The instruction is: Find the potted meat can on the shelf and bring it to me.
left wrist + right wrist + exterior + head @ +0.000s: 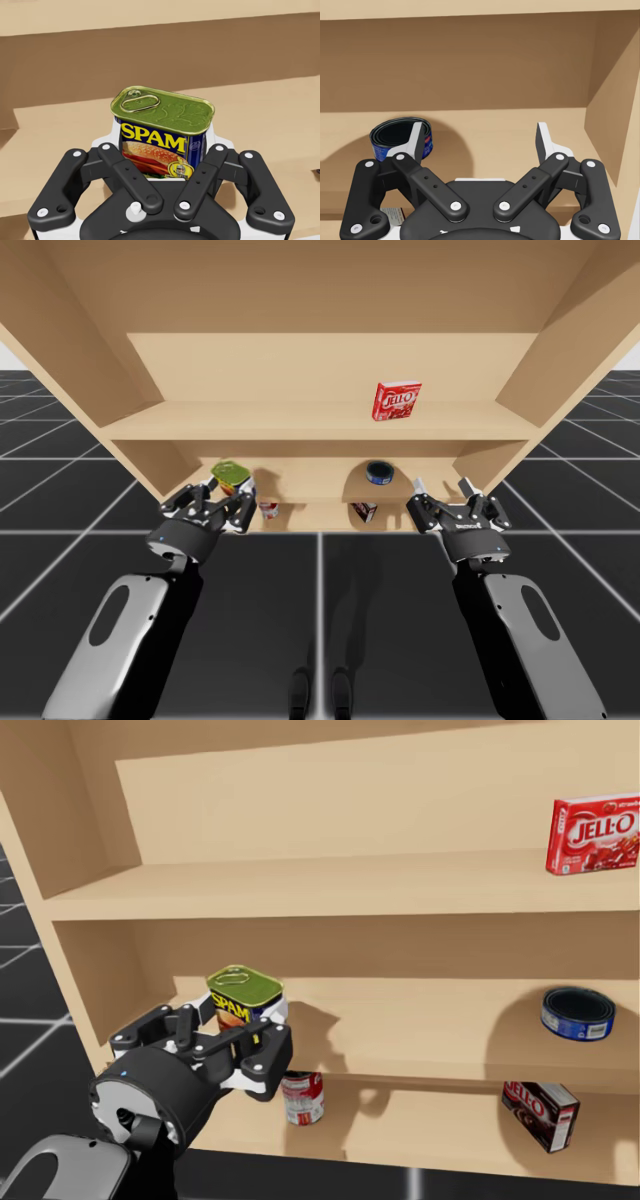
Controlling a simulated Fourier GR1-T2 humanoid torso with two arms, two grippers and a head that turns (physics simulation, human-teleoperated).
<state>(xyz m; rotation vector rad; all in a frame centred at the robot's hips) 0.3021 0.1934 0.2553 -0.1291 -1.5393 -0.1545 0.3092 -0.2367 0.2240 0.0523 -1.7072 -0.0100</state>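
The robot's left gripper [162, 145] pinches the potted meat can [162, 112] from both sides, the green-lidded tin upright at the left front of the middle board of the wooden shelf [400, 885]. The right gripper [480, 135] hangs off to the right, fingers spread around nothing, a blue round can [395, 135] resting beyond one finger on the same board. A red box [396, 400] stands on the board above; a small red-and-white can [302, 1098] and a dark box [540, 1113] sit below
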